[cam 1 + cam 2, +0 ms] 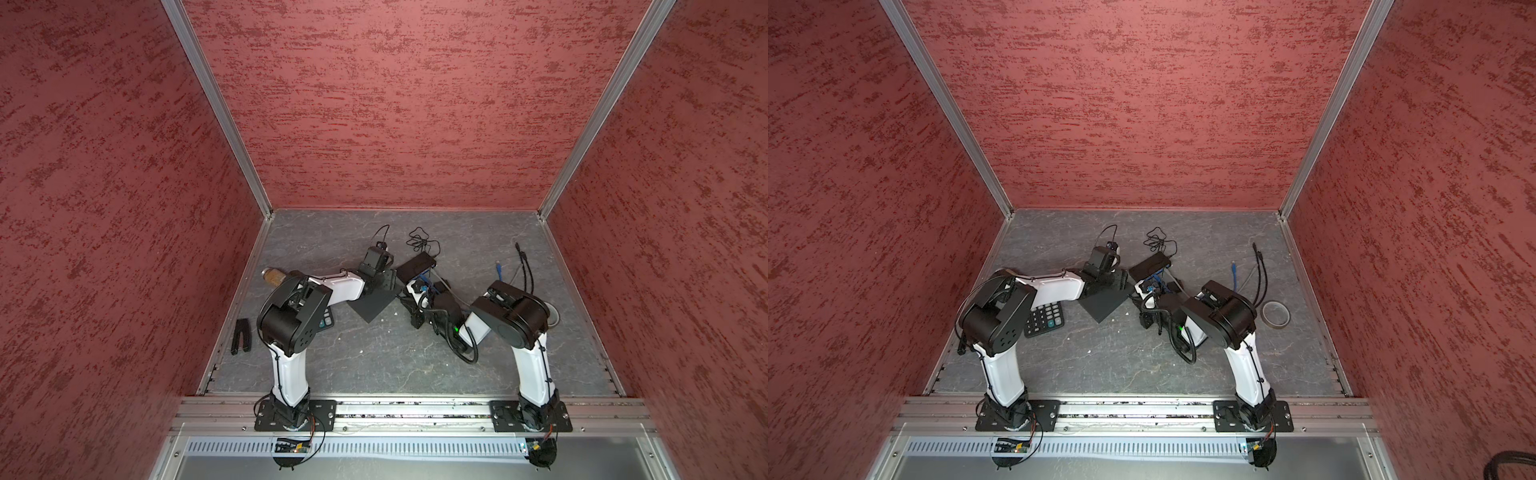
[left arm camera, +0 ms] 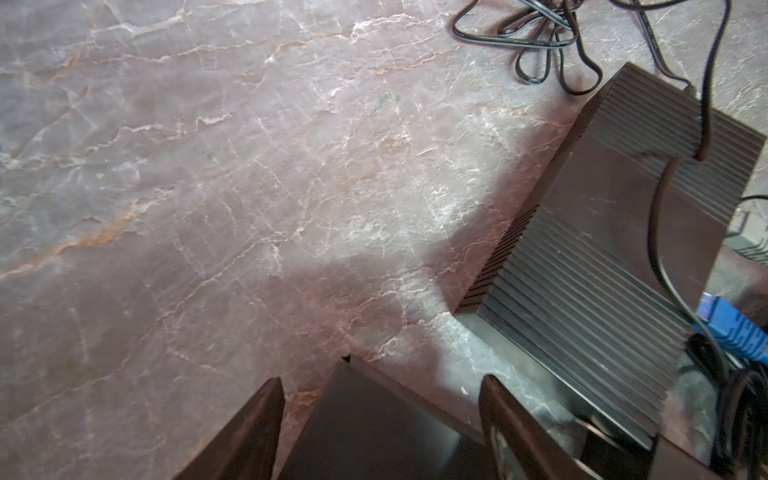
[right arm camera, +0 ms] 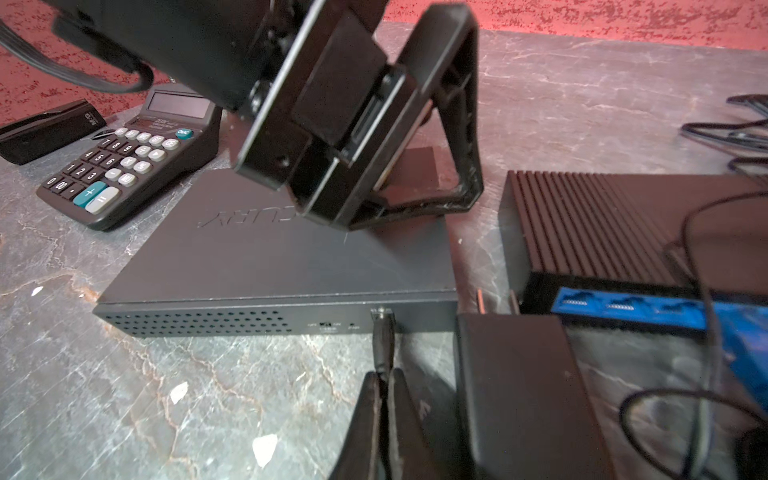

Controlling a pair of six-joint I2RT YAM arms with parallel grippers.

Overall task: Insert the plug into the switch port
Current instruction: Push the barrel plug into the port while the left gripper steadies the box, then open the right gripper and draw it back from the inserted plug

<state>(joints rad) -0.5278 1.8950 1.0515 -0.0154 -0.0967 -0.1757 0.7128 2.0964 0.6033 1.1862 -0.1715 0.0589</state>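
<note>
The walls (image 1: 395,104) are covered in red, mottled with darker streaks. The tabletop (image 2: 208,166) is patterned as grey marble, veined in white and orange. The switch (image 3: 270,257) is finished in plain dark grey, with a grid of small holes dotted along its side, and the plug (image 3: 383,336) is black. The calculator (image 3: 124,166) is black, set with white and grey keys and a few teal ones. A ribbed black box (image 3: 582,224) is fronted in bright blue. The stapler (image 3: 45,129) is black. The left arm (image 1: 340,286) is clad in white with black joints.
</note>
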